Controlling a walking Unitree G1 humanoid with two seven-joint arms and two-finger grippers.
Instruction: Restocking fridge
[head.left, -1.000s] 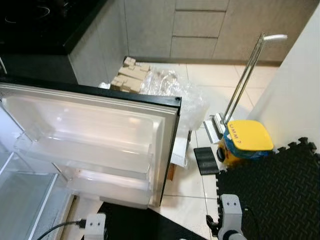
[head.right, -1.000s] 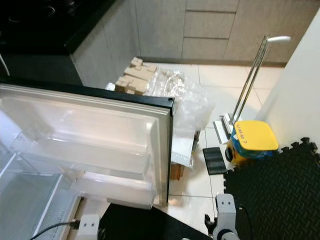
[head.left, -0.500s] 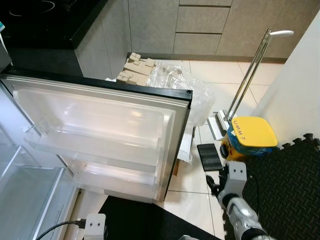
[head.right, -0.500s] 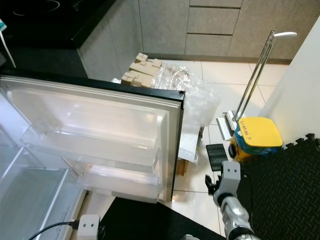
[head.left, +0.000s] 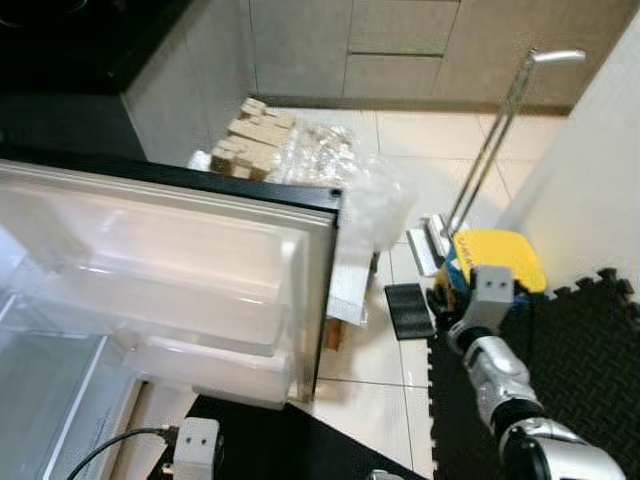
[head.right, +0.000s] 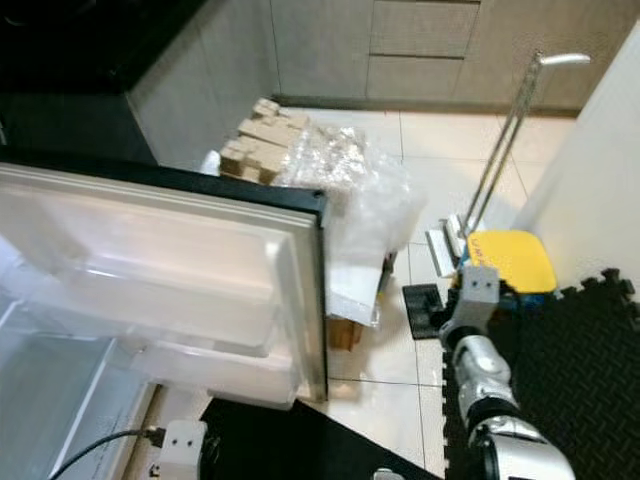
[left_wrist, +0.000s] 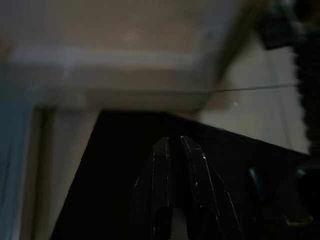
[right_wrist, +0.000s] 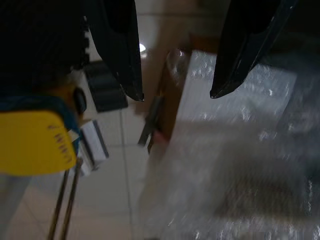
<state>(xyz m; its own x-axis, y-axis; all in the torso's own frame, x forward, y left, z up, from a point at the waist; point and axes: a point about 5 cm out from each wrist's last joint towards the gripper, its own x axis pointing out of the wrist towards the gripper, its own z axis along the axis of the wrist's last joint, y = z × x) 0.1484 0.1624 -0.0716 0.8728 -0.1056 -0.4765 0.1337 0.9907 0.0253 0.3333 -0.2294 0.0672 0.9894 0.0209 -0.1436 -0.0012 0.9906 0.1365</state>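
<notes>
Your fridge door (head.left: 190, 265) stands wide open on the left, and your right arm is raised over the floor on the right.

From the left: the door's clear shelves (head.left: 170, 310) hold nothing. Your left gripper (left_wrist: 173, 142) hangs low over a black mat (left_wrist: 125, 165), fingers pressed together on nothing. Past the door's edge lie crumpled plastic wrap (head.right: 350, 190) and cardboard pieces (head.left: 250, 140). Your right gripper (right_wrist: 175, 92) is spread wide and empty, pointing at that wrap, beside the yellow-lidded bin (head.left: 497, 258).
</notes>
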